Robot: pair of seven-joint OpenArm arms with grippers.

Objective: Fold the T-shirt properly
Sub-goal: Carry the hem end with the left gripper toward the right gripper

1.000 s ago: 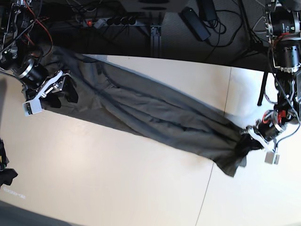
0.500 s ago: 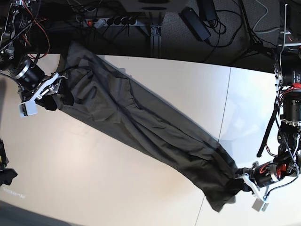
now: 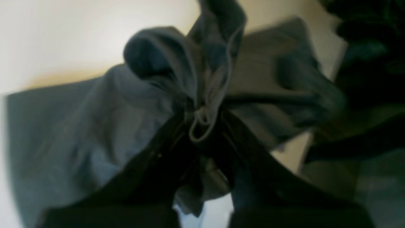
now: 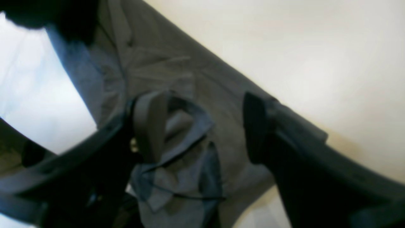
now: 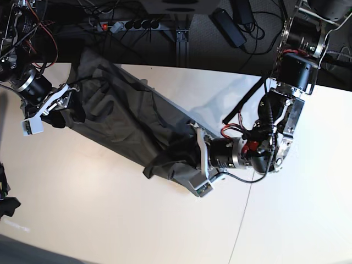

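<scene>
The dark olive-grey T-shirt (image 5: 126, 115) lies as a long creased band from the table's back left to its middle. My left gripper (image 5: 184, 159) is at the middle of the table, shut on a bunched end of the T-shirt (image 3: 202, 95); its dark fingers (image 3: 164, 152) pinch the fabric together. My right gripper (image 5: 52, 110) is at the T-shirt's back left end. In the right wrist view its fingers (image 4: 148, 126) stand wide apart over the T-shirt (image 4: 196, 82), with folded fabric lying between them.
A small bunched black object (image 5: 5, 203) sits at the left edge. A power strip and cables (image 5: 126, 25) lie behind the table's back edge. A seam (image 5: 245, 214) runs down the pale tabletop at the right.
My left gripper has swung from the table's lower right to its middle, carrying its end of the T-shirt toward the other end. The T-shirt is now shorter and slack. My right gripper has barely moved.
</scene>
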